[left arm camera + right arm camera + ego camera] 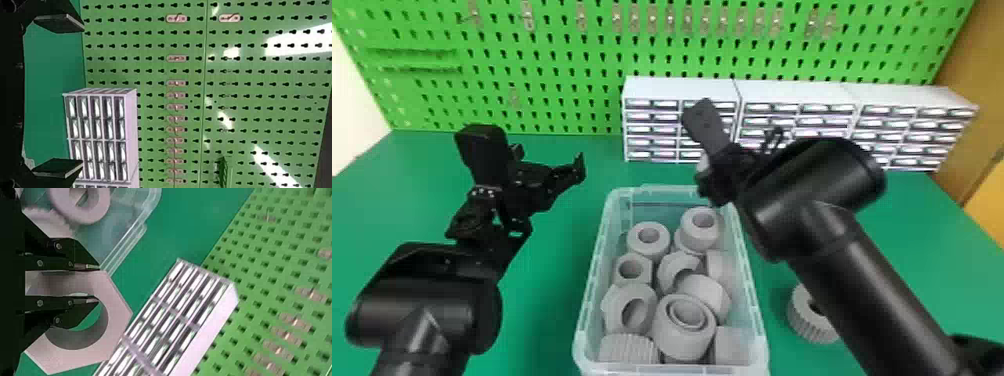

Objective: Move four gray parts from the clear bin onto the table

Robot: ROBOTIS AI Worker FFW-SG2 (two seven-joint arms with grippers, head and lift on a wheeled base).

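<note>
The clear bin (pixel 754 300) stands centrally in the head view and holds several gray parts (pixel 648 239). One ribbed gray part (pixel 802 312) lies on the green table (pixel 542 320), right of the bin and partly behind the right arm. My right gripper (pixel 711 184) is over the bin's far right corner. In the right wrist view, my right gripper (pixel 98 284) is shut on the wall of a hexagonal gray part (pixel 115 319), one finger inside its hole. My left gripper (pixel 549 162) is above the table left of the bin; in the left wrist view the left gripper (pixel 81 96) stands open, holding nothing.
White drawer cabinets (pixel 677 89) line the back of the table, behind the bin and the right arm. A green pegboard (pixel 557 65) with small hooks rises behind them. Bare tabletop extends left of the bin.
</note>
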